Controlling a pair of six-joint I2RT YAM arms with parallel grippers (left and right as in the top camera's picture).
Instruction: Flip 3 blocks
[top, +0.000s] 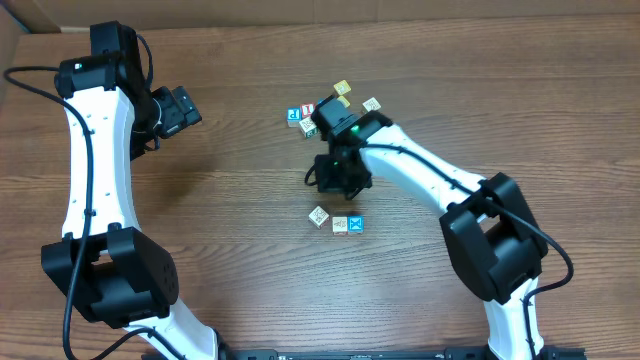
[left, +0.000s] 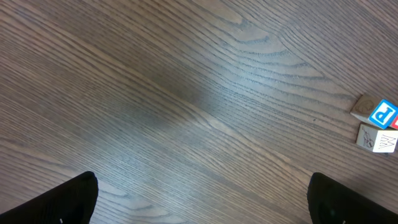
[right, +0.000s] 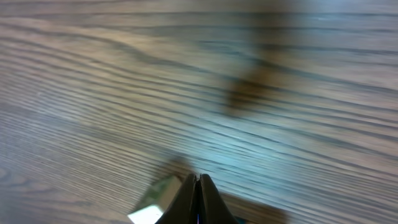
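Three small blocks lie in a short row at the table's middle: a cream block (top: 319, 214), a cream block with reddish marks (top: 340, 223), and a blue block with a white X (top: 356, 223). My right gripper (top: 333, 186) hangs just behind this row, its fingers pressed together with nothing between them. In the blurred right wrist view the shut gripper (right: 199, 182) points at the wood, and a pale block (right: 154, 202) shows beside its left finger. My left gripper (top: 181, 108) is far off at the back left, open (left: 202, 196) over bare wood.
A loose group of other cubes sits behind the right arm: a blue P cube (top: 294, 116), a red-faced cube (top: 307, 112), yellow cubes (top: 342, 90) and a cream cube (top: 371, 104). The P cube (left: 384, 114) and a cream cube (left: 377, 138) show at the left wrist view's right edge.
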